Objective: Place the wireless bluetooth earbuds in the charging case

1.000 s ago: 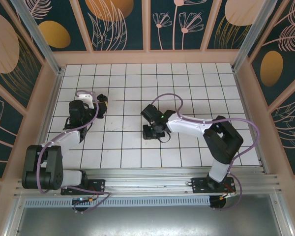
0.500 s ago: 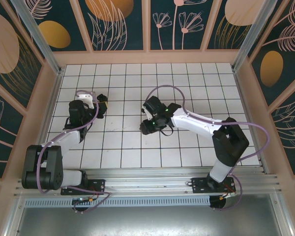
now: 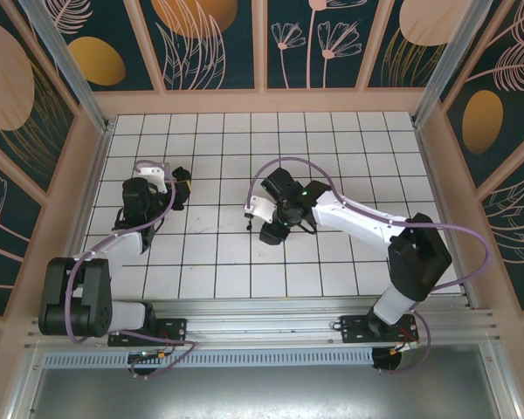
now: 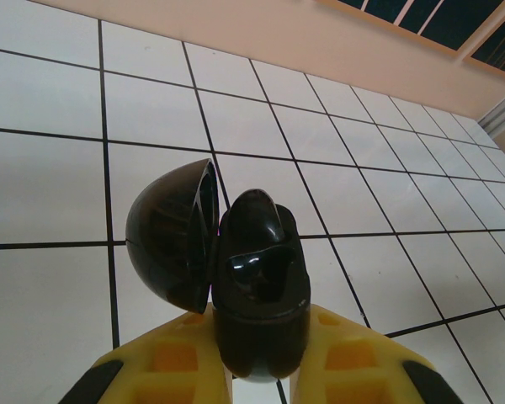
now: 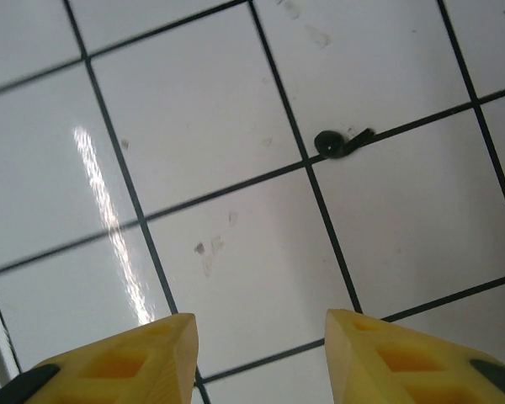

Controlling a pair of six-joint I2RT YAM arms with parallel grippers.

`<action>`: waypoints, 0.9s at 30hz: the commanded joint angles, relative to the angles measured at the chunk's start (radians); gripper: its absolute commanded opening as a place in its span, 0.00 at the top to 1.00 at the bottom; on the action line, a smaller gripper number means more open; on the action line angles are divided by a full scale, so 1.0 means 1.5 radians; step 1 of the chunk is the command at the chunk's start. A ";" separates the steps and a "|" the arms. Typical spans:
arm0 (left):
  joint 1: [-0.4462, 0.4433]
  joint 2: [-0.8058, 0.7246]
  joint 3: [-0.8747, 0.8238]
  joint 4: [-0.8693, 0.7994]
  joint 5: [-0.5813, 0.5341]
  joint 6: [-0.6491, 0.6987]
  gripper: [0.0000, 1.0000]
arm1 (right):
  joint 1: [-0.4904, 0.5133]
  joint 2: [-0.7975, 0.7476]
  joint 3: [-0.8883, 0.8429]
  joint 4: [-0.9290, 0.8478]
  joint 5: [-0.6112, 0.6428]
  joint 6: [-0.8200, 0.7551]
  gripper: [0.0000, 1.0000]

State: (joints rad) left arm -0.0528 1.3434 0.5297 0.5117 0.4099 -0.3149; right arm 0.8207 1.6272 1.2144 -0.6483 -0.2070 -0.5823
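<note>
Step, as judged: fetching a black earbud (image 5: pixel 337 143) for the case | left gripper (image 4: pixel 257 370) was clamped on the black charging case (image 4: pixel 257 278), lid (image 4: pixel 172 244) swung open | right gripper (image 5: pixel 261 337) was empty, jaws apart, over the tiled table (image 5: pixel 236 109) | earbud lay on a grid line ahead of the fingertips, apart from them | next: reach forward, descend, straddle the bud squarely; it is tiny and may slip.

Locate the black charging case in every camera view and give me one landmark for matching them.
Top external: the black charging case is at the tip of the left tool, left of centre on the white tiles.
Left wrist: the black charging case is at lower centre, lid swung open to the left, clamped by the left tool.
Shared landmark: the left tool gripping it.
</note>
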 commanded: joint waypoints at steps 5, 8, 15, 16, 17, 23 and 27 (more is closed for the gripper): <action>-0.007 -0.006 0.016 0.008 0.001 0.008 0.99 | -0.002 0.006 -0.026 0.053 0.001 -0.280 0.55; -0.007 -0.006 0.014 0.007 0.001 0.009 0.99 | -0.011 0.037 -0.021 0.070 -0.006 -0.381 0.55; -0.009 0.002 0.017 0.005 -0.001 0.011 0.99 | -0.029 0.148 0.064 0.070 -0.032 -0.505 0.54; -0.009 0.002 0.017 0.002 -0.002 0.013 0.99 | -0.031 0.165 0.077 0.068 -0.037 -0.514 0.54; -0.009 0.000 0.018 0.001 -0.003 0.014 0.99 | -0.033 0.182 0.088 0.071 -0.040 -0.520 0.54; -0.010 0.001 0.020 -0.006 -0.004 0.017 0.99 | -0.034 0.251 0.143 0.074 -0.075 -0.529 0.54; -0.009 0.003 0.020 -0.009 -0.006 0.018 0.99 | -0.033 0.278 0.160 0.072 -0.096 -0.532 0.54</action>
State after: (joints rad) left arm -0.0601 1.3434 0.5343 0.5098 0.4072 -0.3138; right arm 0.7738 2.0140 1.4178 -0.5335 -0.2932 -1.3525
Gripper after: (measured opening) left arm 0.159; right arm 0.463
